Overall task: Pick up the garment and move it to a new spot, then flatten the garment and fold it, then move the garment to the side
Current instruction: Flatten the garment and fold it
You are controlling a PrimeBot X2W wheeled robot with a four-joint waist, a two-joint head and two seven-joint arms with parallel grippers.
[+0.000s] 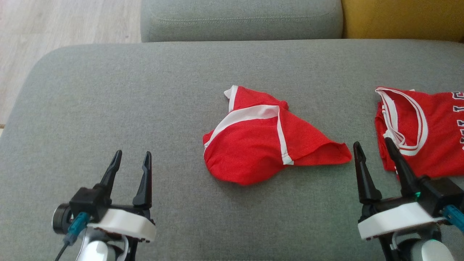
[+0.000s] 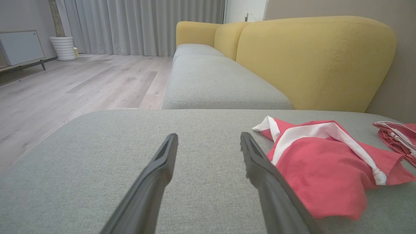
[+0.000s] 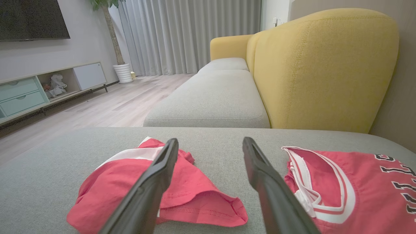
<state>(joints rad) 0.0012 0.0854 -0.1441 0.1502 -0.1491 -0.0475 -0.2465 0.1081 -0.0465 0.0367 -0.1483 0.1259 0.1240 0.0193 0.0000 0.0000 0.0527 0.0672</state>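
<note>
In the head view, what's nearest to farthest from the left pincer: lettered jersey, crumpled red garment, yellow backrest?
From the left pincer:
1. Crumpled red garment, middle of the seat.
2. Lettered jersey, far right.
3. Yellow backrest, rear right.

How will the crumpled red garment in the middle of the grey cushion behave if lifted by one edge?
The red garment lies in soft folds, so it will probably hang limp and unfold. Its thin fabric looks light. Pushed on the woven grey cushion, it would likely bunch rather than slide.
</note>
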